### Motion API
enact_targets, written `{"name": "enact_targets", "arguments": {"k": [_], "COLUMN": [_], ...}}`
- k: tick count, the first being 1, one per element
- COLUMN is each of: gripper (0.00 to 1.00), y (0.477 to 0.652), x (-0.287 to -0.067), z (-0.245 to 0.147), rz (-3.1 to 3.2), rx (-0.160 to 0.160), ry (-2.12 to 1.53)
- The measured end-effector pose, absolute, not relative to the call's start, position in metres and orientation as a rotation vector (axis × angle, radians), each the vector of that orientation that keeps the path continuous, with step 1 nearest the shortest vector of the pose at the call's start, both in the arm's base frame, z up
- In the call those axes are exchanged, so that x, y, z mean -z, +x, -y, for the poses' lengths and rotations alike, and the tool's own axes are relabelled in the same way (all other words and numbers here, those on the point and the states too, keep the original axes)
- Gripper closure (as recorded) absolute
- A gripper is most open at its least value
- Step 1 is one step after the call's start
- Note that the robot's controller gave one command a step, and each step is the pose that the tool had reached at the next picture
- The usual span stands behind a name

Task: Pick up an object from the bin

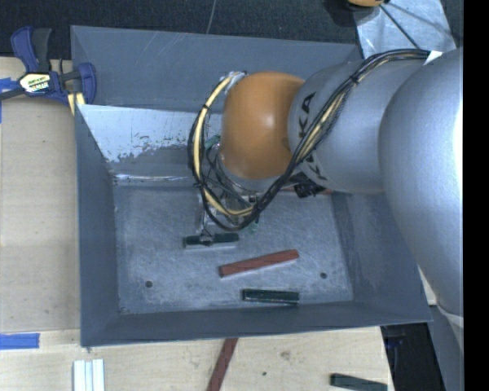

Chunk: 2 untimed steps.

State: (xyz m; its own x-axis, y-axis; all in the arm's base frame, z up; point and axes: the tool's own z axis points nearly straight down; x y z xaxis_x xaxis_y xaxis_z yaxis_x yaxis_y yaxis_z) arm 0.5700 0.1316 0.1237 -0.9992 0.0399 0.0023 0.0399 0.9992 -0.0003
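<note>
My gripper (207, 221) hangs low over the middle of the bin floor, below the arm's orange cover and its cables. Right beneath it, touching or nearly touching its tip, lies a small dark flat bar (212, 239), set crosswise. A reddish-brown stick (258, 263) lies slightly tilted on the floor just right of and nearer than the gripper. Closer to the front wall rests a short dark green stick (270, 296). I see nothing held in the gripper.
The arm comes in from the right and covers the bin's back right part. The sloping left wall and the front wall stand close around the small flat floor.
</note>
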Motion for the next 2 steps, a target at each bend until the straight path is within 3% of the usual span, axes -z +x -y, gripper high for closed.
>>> {"name": "enact_targets", "arguments": {"k": [1, 2], "gripper": [1.00, 0.00], "y": [0.562, 0.554], "x": [-0.191, -0.154], "z": [-0.124, -0.055], "rz": [3.140, 3.143], "rx": [0.000, -0.001], "ry": [-0.060, 0.059]}}
